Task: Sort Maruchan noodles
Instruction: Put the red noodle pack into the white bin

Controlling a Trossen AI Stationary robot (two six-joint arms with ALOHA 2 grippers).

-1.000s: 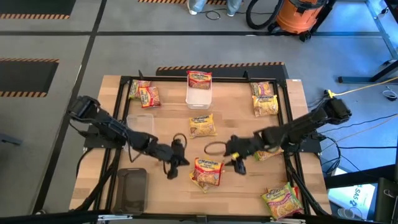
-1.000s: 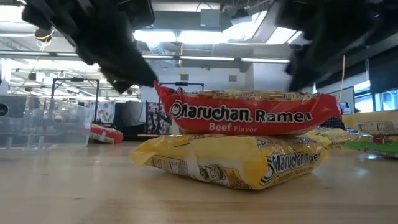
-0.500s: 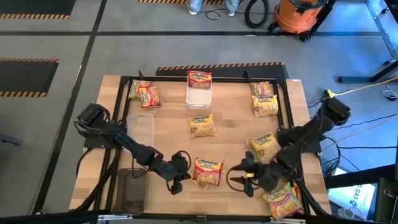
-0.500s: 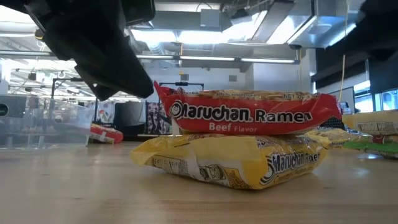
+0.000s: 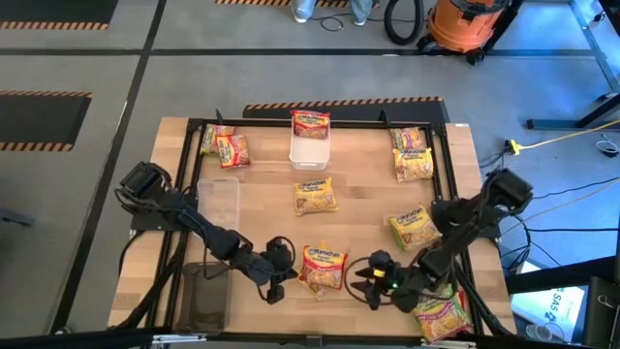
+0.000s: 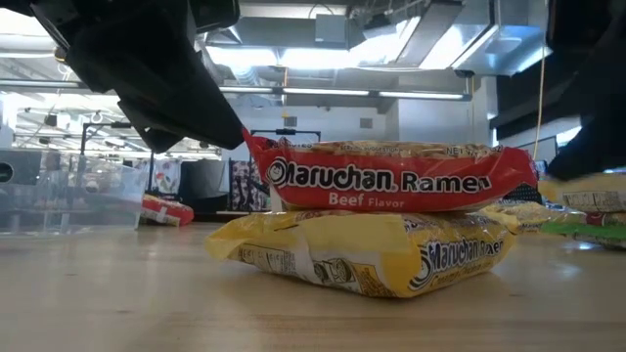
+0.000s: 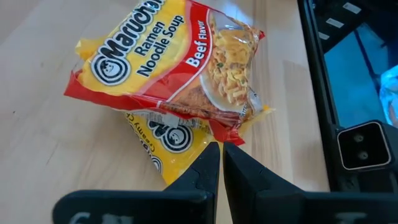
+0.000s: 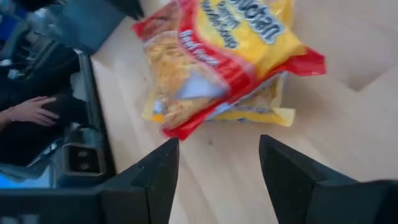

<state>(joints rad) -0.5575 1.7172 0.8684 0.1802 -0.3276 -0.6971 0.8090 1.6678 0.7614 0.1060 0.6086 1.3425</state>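
Beef packet [image 5: 325, 261] sits on a yellow packet [image 6: 372, 256], table [image 5: 368, 194] front-centre. Left gripper [image 5: 274, 282] beside it, fingers [image 7: 205, 171] pinched together, empty. Right gripper [image 5: 366, 279] opposite, fingers [image 8: 155, 174] spread wide, holding nothing. Best bet: pinch top packet's edge only, lift w/o dragging the lower one.

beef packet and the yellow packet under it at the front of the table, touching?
Touching. The low view shows the red beef packet lying straight on the yellow packet, no gap between them; the left wrist view shows the same stack.
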